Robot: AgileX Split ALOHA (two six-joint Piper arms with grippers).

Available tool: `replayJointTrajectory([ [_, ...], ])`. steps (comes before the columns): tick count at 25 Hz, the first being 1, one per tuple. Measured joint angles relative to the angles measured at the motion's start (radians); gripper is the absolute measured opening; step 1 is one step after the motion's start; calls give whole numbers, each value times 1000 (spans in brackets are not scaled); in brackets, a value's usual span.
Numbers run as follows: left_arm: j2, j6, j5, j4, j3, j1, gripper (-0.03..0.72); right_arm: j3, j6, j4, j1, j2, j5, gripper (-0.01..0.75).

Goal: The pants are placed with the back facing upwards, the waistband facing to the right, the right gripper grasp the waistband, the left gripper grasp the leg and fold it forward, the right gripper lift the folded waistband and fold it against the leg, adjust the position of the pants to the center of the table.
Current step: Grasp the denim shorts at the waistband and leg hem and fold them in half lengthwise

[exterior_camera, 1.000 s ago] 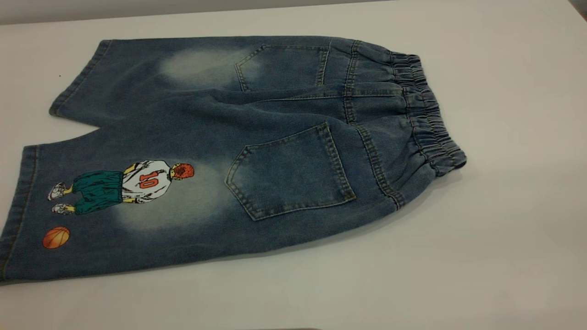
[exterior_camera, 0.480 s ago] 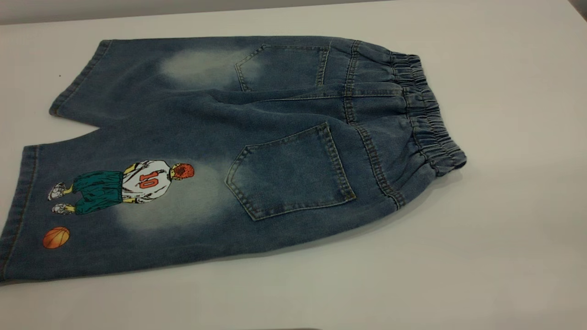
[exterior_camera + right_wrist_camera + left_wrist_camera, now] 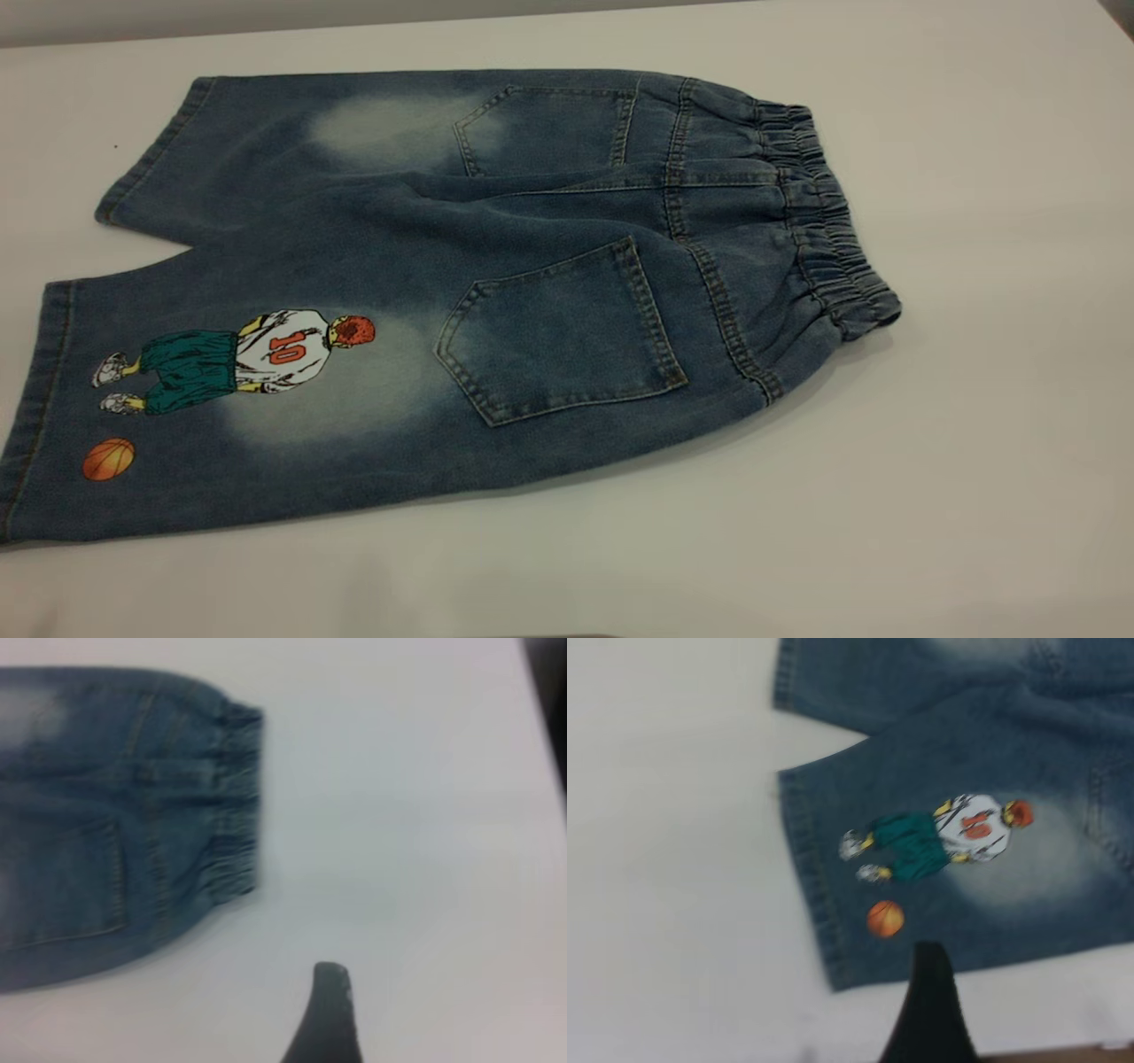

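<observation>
The pants lie flat on the table, back pockets up, with the gathered waistband at the right. The printed leg, with the number-10 player and an orange ball, is the near one at the left. Neither gripper shows in the exterior view. In the left wrist view my left gripper hangs open above bare table just off the printed leg; one black finger shows near the ball. My right gripper is open over bare table, apart from the waistband, and only one finger shows.
The unprinted leg lies at the far left. The table's far edge runs behind the pants. White tabletop stretches to the right of the waistband and in front of the pants. A dark strip marks the table's edge in the right wrist view.
</observation>
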Motion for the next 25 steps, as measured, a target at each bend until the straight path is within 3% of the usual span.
replayJointTrajectory([
  [5, 236, 13, -221, -130, 0, 0, 504, 0, -60, 173, 0, 248, -110, 549],
  [12, 457, 105, -428, -208, 0, 0, 504, 8, -325, 483, 0, 565, -208, 549],
  [25, 594, 154, -550, -226, 0, 0, 504, 8, -800, 961, 0, 1121, -355, 549],
])
